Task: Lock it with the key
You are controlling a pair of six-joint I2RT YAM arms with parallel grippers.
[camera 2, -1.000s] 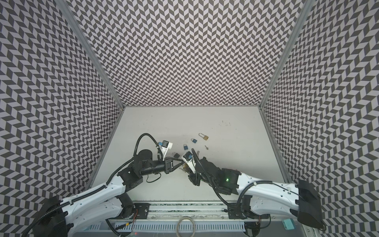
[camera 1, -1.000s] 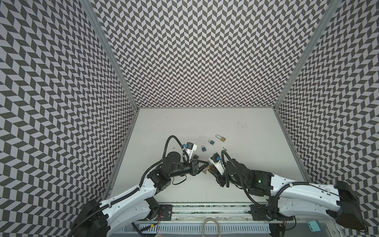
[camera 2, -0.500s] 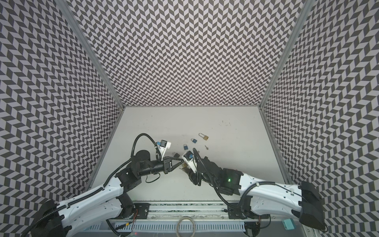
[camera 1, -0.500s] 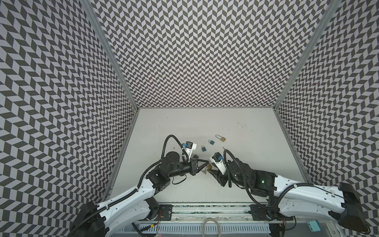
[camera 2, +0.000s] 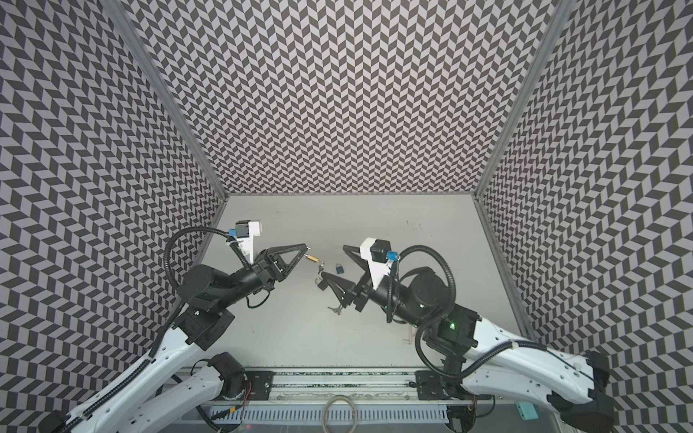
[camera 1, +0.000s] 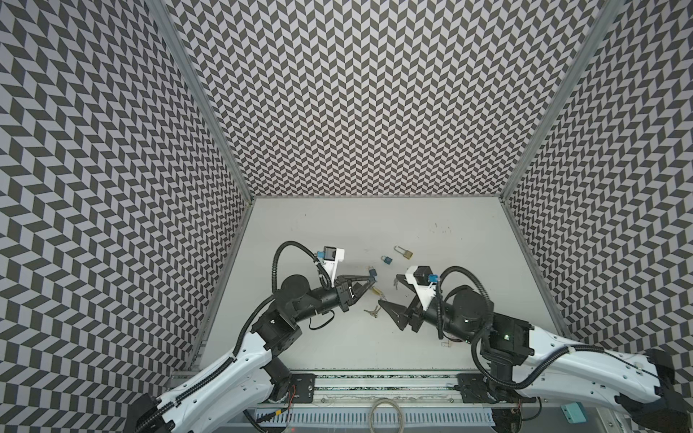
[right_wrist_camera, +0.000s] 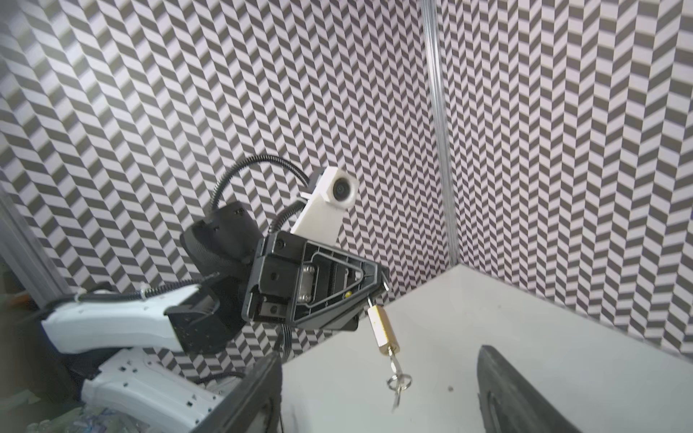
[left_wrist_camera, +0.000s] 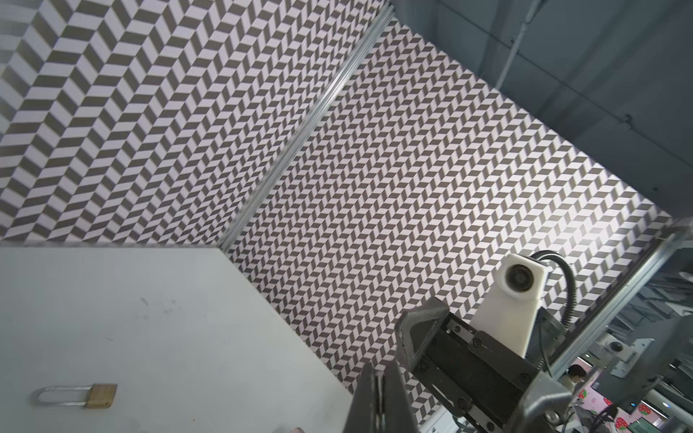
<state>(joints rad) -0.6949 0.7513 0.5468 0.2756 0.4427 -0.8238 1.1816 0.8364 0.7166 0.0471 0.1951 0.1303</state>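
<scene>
A small brass padlock (right_wrist_camera: 382, 330) hangs by its shackle from my left gripper (right_wrist_camera: 379, 286), which is shut on it. The key (right_wrist_camera: 393, 365) sticks in the bottom of the lock, and its ring (right_wrist_camera: 399, 382) dangles with a second key. In both top views the lock (camera 2: 312, 258) (camera 1: 375, 290) hangs above the table at the left gripper's (camera 2: 306, 248) (camera 1: 373, 279) tip. My right gripper (camera 2: 336, 263) (camera 1: 389, 291) (right_wrist_camera: 378, 410) faces it a short way off, open and holding nothing. The shackle's ends show beyond the left fingertips.
On the grey table (camera 2: 412, 225) lie a blue padlock (camera 2: 339, 268), a dark padlock (camera 2: 320, 285) and a loose bunch of keys (camera 2: 335, 309). A long-shackled brass padlock (camera 1: 405, 253) (left_wrist_camera: 80, 395) lies farther back. Patterned walls close three sides.
My right gripper has opened wide and drawn back to the right, away from the key. The left gripper has closed tighter on the padlock and moved off to the left.
</scene>
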